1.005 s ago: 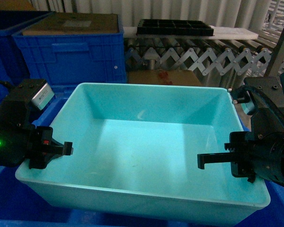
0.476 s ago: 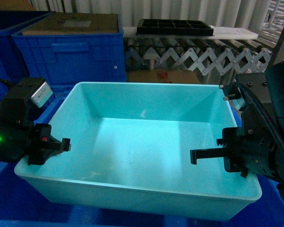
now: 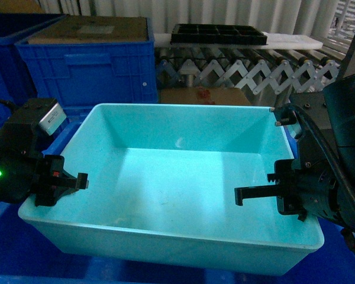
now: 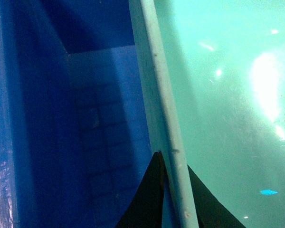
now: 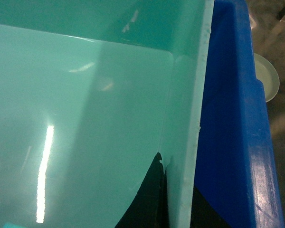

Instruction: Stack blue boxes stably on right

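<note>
Compared with the frame one second prior, the turquoise tub (image 3: 171, 189) had shifted toward the left of the head frame and sat at about the same height; the right gripper (image 3: 266, 192) had travelled left with it, while the left gripper (image 3: 68, 183) had barely changed position.

Grip state: both wrist views showed a dark finger on each side of a tub wall. The left jaws straddled the left rim (image 4: 164, 123), one finger inside and one outside, closed onto it. The right jaws likewise pinched the right wall (image 5: 190, 142). Both grippers were judged to be holding the tub between them.

Location: the tub occupied the centre and lower part of the head frame, above or within a dark-blue crate (image 5: 232, 118) whose rim appeared just outside the tub's right wall, with its floor visible beside the left wall. Whether the tub was resting or suspended could not be determined.

Step in hand: two-arm carry or lowering of the tub into the crate. The next move was judged to require level, even descent, then release only once seated.

Contents: the tub held nothing. At upper left a ribbed blue crate (image 3: 89, 68) carried a brown board (image 3: 94, 28) across its top.
</note>
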### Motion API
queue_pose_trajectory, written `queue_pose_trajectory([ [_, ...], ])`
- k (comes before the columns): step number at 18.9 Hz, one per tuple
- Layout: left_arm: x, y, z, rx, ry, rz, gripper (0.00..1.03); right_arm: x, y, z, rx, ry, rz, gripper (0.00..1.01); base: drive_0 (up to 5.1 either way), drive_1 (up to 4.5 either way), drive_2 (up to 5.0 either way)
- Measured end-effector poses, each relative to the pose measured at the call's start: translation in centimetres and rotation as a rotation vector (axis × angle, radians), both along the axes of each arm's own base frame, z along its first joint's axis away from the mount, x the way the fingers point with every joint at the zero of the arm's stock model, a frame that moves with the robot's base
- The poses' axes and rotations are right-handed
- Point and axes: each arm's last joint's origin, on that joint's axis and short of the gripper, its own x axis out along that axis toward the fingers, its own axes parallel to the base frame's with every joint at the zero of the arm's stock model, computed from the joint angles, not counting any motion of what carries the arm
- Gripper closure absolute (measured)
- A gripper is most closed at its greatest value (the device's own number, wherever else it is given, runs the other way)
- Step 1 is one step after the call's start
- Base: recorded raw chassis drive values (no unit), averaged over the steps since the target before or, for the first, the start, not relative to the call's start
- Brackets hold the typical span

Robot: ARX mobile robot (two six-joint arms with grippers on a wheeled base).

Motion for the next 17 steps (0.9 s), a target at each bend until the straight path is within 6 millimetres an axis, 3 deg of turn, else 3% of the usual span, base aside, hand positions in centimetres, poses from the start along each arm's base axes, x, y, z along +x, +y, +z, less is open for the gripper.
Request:
queue_pose_trajectory([
  [8,0.0,0.0,0.0,0.001,0.0,-0.001,0.98,0.0,0.0,0.0,-0.002,0.0,0.001,0.98,0.0,0.0,0.0],
  [9,0.04,0.05,0.02,0.026,-0.009,-0.007,0.92,0.02,-0.02,0.02,-0.025,-0.004,0.01,0.89,0.0,0.0,0.0],
  [17,0.1,0.46,0.02,0.107,-0.024,-0.03,0.07,0.17,0.02,0.2,-0.048,-0.015,0.025,0.03,0.0,0.0,0.0],
])
